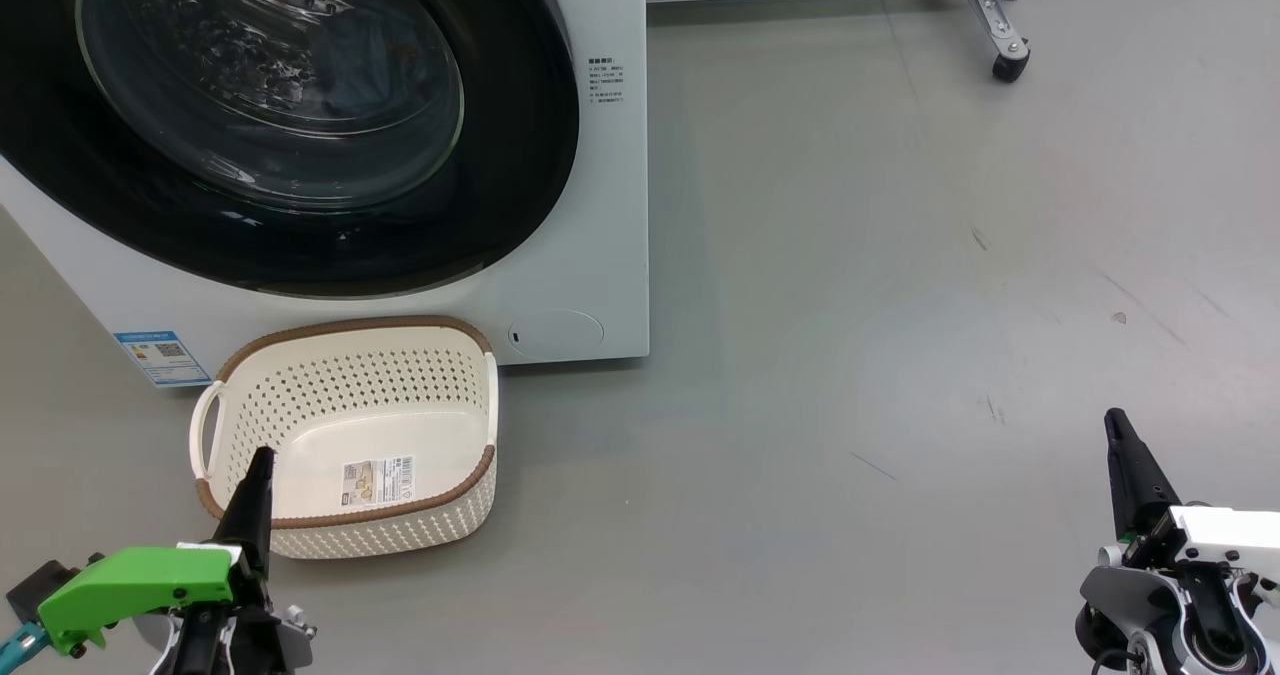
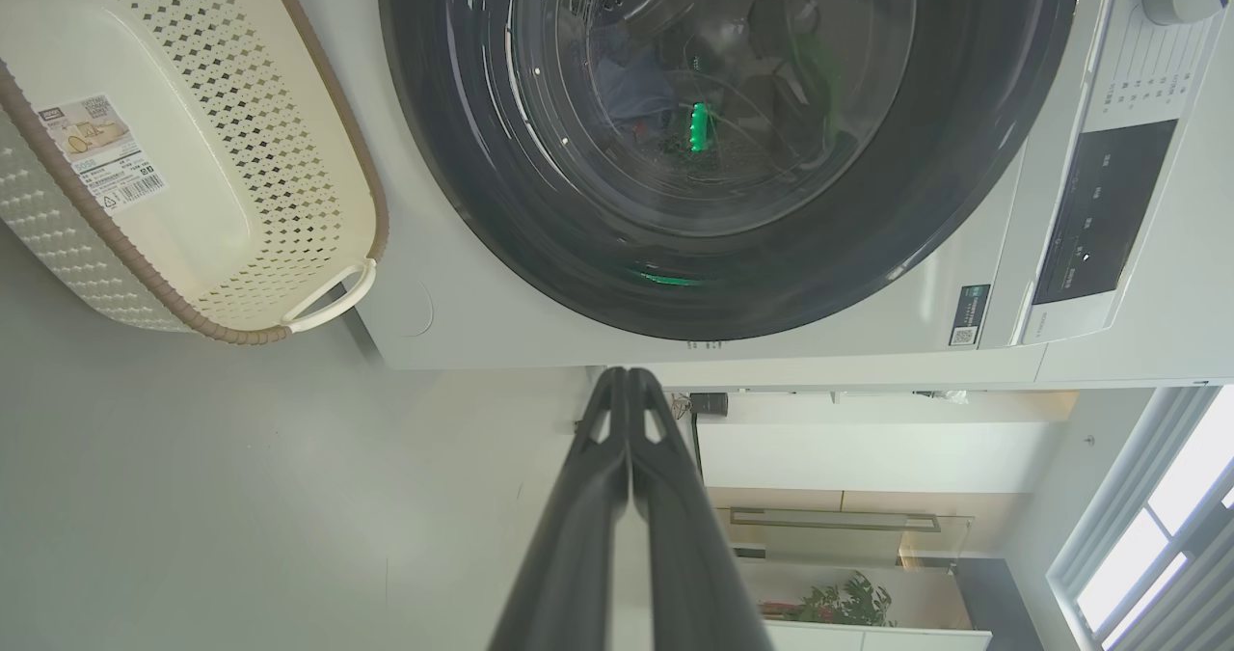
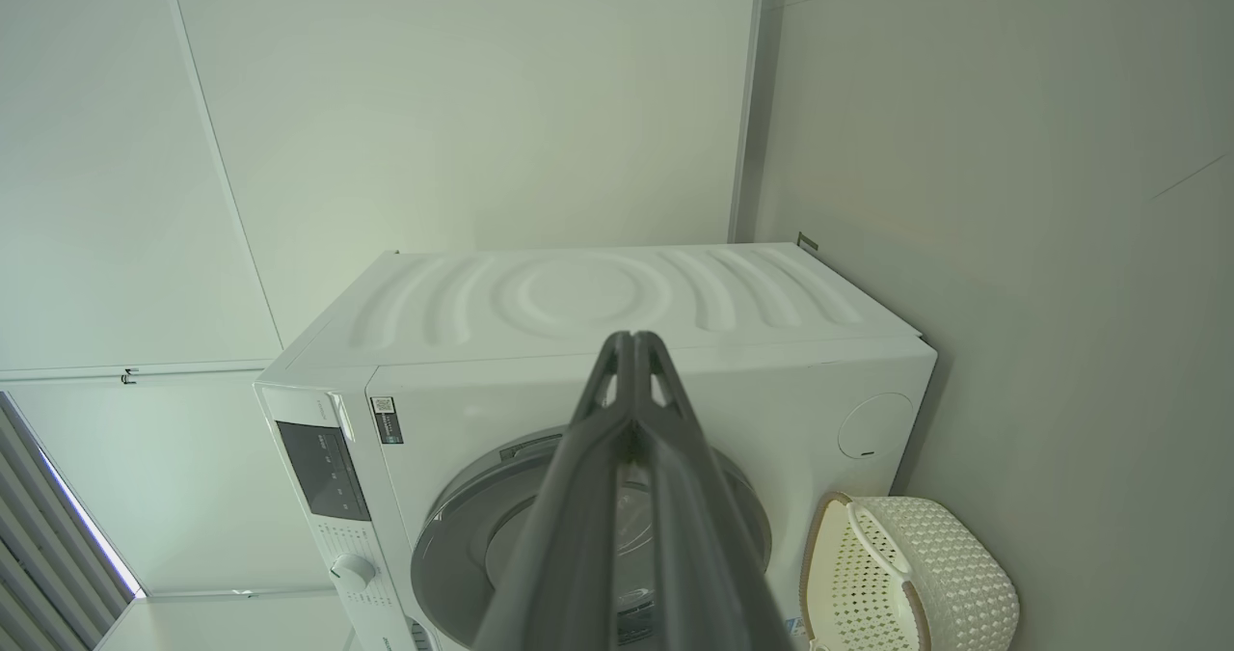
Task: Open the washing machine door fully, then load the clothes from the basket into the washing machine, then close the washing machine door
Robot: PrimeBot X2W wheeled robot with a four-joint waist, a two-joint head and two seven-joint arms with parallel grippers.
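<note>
**Door flat against the washer, both grippers pressed together, drum contents unclear**

The left gripper [image 1: 262,453] has its two dark fingers pressed together, nothing between them. In the head view its tip overlaps the inside of the basket [image 1: 352,328], just past the near rim; whether it reaches into the basket or hovers above it cannot be told. The basket stands just ahead of this gripper, its base and a sticker [image 1: 378,480] showing. Just beyond the basket is the washing machine [image 1: 612,205].

The washing machine door [image 1: 520,155] lies flat against the machine's front, its top and left cut off by the head view's edge. Behind the porthole glass, ahead of the left gripper, is a bluish patch [image 2: 625,82]. Reflections blur it too much to tell what it is.

The right gripper [image 1: 1115,418] is also pressed together and holds nothing. It is over bare floor [image 1: 850,255], well apart from the basket, with the machine ahead and to its left. In the right wrist view its own fingers [image 3: 578,497] hide the door's middle, and the bottom edge cuts off the basket. A caster [image 1: 1010,60] stands far ahead of it.
</note>
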